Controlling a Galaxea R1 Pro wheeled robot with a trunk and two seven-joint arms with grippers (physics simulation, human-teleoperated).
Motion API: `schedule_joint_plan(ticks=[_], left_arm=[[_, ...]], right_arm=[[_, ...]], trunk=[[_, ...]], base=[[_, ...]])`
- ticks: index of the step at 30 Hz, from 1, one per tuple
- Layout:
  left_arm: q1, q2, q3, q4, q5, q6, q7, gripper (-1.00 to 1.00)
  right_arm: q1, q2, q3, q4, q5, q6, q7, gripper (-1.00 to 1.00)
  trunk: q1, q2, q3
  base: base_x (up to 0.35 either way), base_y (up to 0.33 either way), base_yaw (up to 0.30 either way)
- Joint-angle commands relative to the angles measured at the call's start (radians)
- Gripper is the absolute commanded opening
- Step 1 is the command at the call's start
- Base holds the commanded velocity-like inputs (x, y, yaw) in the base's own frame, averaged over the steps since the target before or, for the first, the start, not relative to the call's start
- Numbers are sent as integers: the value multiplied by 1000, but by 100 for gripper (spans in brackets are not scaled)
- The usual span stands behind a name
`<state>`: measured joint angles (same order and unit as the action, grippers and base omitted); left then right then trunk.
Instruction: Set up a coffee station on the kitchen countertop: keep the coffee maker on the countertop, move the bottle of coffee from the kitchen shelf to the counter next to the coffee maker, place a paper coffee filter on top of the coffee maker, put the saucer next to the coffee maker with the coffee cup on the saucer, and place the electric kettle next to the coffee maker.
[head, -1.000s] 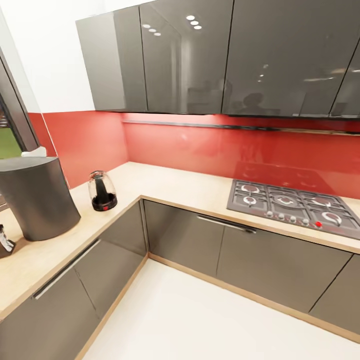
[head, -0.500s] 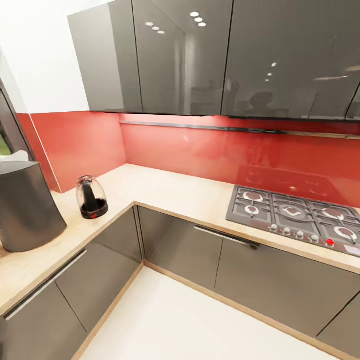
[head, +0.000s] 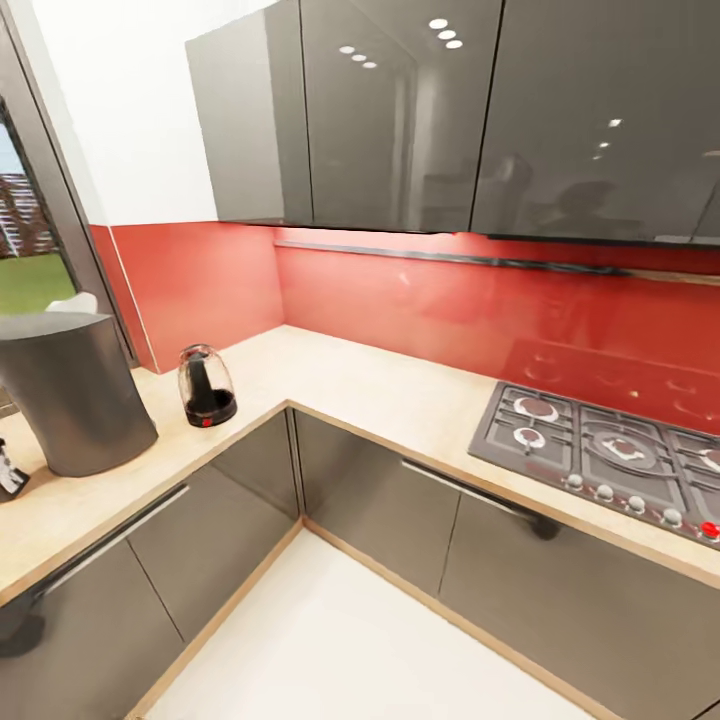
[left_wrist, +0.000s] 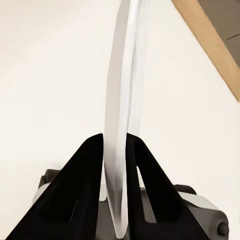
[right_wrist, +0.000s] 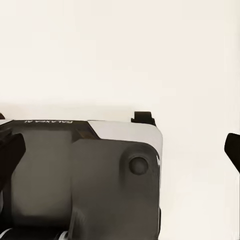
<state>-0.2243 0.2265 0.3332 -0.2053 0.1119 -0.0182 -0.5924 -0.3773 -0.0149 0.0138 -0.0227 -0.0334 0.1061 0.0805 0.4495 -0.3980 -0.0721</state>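
white saucer (left_wrist: 121, 100) edge-on, clamped in left gripper (left_wrist: 116, 150) — right gripper state unclear

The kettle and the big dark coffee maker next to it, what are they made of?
The electric kettle looks like clear glass: you can see its dark core through the shiny dome, above a black, probably plastic, base. The coffee maker looks like dull dark grey metal or plastic; its side shows only a soft sheen. Both stand on the kitchen countertop, which looks like pale matte wood.

Left tool (left_wrist: 116, 150) clamped on a thin white disc edge-on, its black fingers (left_wrist: 82, 170) pressed against it
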Motion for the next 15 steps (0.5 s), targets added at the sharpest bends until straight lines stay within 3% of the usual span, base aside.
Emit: schedule_joint_plan(ticks=[1, 15], left_arm=[[-2, 1, -4, 4, 8, -5, 0, -100], [-2, 1, -3, 7, 11, -8, 0, -100]], right_arm=[[0, 0, 2, -2, -3, 6, 3, 100], [0, 0, 2, -2, -3, 6, 3, 100]], trunk=[[1, -2, -2], [1, -2, 7]], base=[[-19, -277, 276], [-176, -213, 272]])
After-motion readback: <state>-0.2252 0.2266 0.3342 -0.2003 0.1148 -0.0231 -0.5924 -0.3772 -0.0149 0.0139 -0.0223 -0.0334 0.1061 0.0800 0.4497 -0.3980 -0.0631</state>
